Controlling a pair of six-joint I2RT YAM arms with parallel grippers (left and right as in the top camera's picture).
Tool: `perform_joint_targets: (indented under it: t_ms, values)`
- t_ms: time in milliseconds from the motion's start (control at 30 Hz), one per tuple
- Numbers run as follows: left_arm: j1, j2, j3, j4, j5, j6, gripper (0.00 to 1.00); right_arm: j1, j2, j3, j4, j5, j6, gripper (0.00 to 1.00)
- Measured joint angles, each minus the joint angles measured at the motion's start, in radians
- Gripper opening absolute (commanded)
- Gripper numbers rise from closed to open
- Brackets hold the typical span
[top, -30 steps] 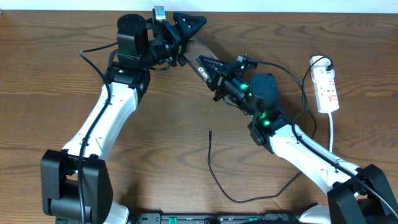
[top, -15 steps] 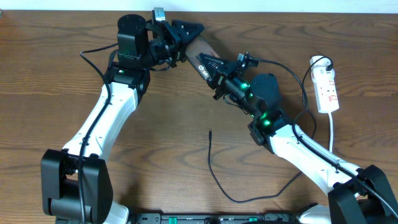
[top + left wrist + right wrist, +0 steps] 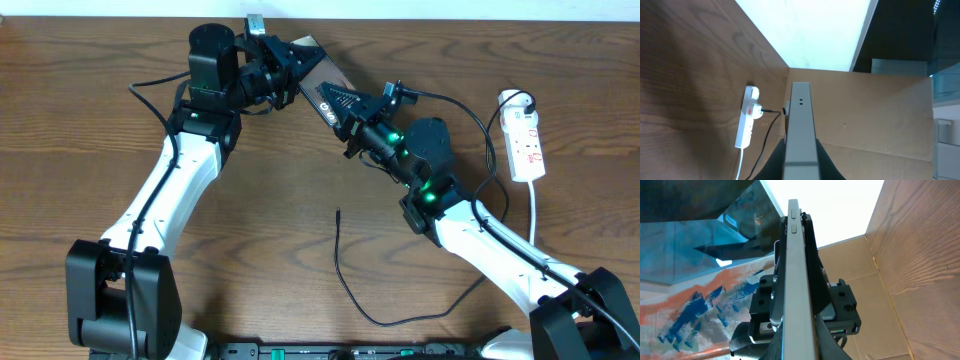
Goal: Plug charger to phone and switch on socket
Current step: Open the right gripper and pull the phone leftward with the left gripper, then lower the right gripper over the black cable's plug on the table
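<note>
Found the left claw [image 3: 296,68] clamped on the far end of the phone [image 3: 322,85], pressed onto both flat faces with no gap to be seen in the left wrist view. Found the right claw [image 3: 342,108] clamped just as firmly on the nearer end of the same slab, gripping from the opposite side. Saw only the thin pale edge of the phone in both wrist views, running straight up out of each grip, and so judged both holds square across the thickness. Took the phone to be lifted off the worktop [image 3: 80,120] near its far edge, slanted between the two arms. Read the double hold as a hand-over or re-grip, probably meant to leave one end free and steady for the plug. Could not pick out the charging port with any confidence, apart from two small dark marks high on the edge in the left wrist view.

Farther out, noted the charger [image 3: 336,250] lying loose on the worktop between the arms, well apart from both claws, with its plug tip [image 3: 338,213] aimed toward the phone and touched by nothing. Farther right, noted the socket [image 3: 526,145] lying flat near the worktop's side, with a black plug [image 3: 518,100] at its far end and a white cord [image 3: 534,210] trailing toward the near edge. Could not read the switch position at that size. Judged neither plugging nor switching done.
</note>
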Motion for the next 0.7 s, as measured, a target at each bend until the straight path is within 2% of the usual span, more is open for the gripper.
perform_joint_targets:
  t_ms: [33,67,133,467,700]
  values:
    - [0.0,0.0,0.0,0.001,0.001,0.002,0.07,0.0,0.0,0.0,-0.003,0.0,0.008,0.4]
    - [0.0,0.0,0.0,0.005,0.0,0.002,0.07,0.0,0.0,0.0,-0.008,-0.005,0.006,0.67]
    - [0.0,0.0,0.0,0.019,0.0,0.01,0.08,0.002,0.0,0.0,-0.019,-0.019,0.019,0.98]
    - [0.019,0.0,0.0,0.011,0.023,0.044,0.07,0.003,0.0,0.0,-0.017,-0.059,-0.003,0.99]
    - [0.187,0.0,0.0,0.011,0.204,0.167,0.07,-0.064,0.0,0.0,-0.017,-0.18,-0.222,0.99]
